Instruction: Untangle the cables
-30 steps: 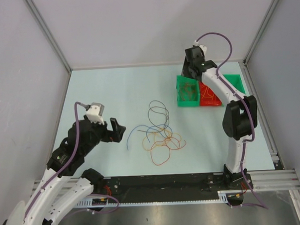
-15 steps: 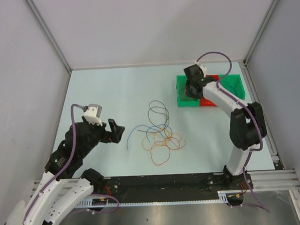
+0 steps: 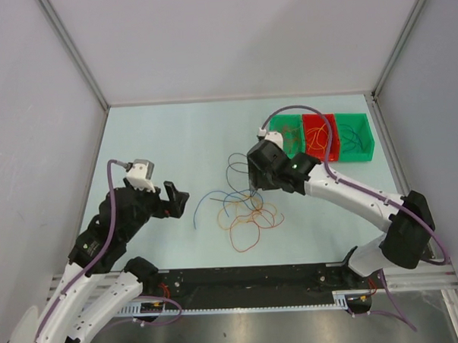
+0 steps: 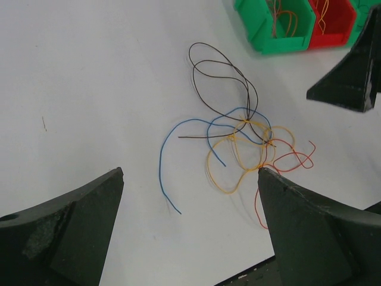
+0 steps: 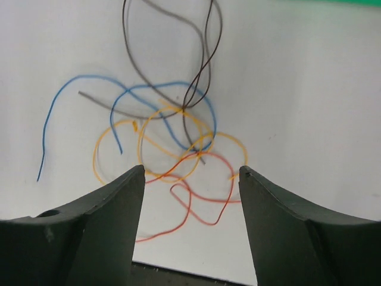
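Note:
The cables (image 3: 244, 205) lie in a loose tangle mid-table: dark brown loops (image 5: 128, 59) at the far side, blue strands (image 5: 52, 113), orange rings (image 5: 99, 154) and a red one (image 5: 209, 221) toward the near side. My right gripper (image 3: 254, 178) hovers well above the tangle's right part, open, with the red and orange wires showing between its fingers (image 5: 191, 169) and nothing held. My left gripper (image 3: 177, 193) stands open to the left of the cables, apart from the loose blue end (image 4: 162, 179), which lies ahead of its gap (image 4: 190, 174).
Three bins stand in a row at the back right: a green one (image 3: 287, 155), a red one (image 3: 319, 154) and another green one (image 3: 367, 139), each with thin wires inside. The right arm's purple cable (image 3: 287, 110) arcs over them. Grey walls enclose the table.
The right arm has swung from over the bins down and left to above the tangle, and its jaws have widened. The left arm has hardly moved.

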You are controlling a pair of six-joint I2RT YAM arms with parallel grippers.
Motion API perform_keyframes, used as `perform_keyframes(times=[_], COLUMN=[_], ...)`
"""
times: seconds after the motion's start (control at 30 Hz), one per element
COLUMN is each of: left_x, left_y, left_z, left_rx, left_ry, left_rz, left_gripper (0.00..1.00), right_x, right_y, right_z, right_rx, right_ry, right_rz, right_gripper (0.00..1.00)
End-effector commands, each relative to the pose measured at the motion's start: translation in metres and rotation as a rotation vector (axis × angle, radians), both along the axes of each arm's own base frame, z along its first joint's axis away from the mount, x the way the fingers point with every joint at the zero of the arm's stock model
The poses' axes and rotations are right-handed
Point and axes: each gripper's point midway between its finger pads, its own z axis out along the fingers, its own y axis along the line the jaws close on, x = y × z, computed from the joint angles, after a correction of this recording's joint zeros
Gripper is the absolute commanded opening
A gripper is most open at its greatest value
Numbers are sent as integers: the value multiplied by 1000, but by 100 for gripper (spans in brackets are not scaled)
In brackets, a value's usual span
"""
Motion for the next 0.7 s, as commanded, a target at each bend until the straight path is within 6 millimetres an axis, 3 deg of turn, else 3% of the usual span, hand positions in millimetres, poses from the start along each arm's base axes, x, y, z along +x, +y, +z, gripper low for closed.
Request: perform_keyframes(times=[0.0,0.07,0.1,0.27,0.4,0.67], left_x=[2,1,0,-3,-5,-6], left_y=[5,6,6,4,1,3], left_z=[7,8,8,9,9,11], left_rx=[-25,-27,-30,-33,-32,-39], left_ry=[-28,-35,-34,-39,-38,-52], left_rz=[36,44,44,34,19,26], left_gripper=[100,100,100,100,100,100], right_x=[-45,-57,-73,-94,-94,-73], right_y=[22,37,51,80,74,50], right_z=[-6,-12,-14,-39,-59,-73], right_rx=[30,67,75,116,71,3], right_ry=[56,70,72,93,83,65], right_rz=[3,-50,-25,-126,-221,-327], right_gripper=[70,72,75,80,81,86])
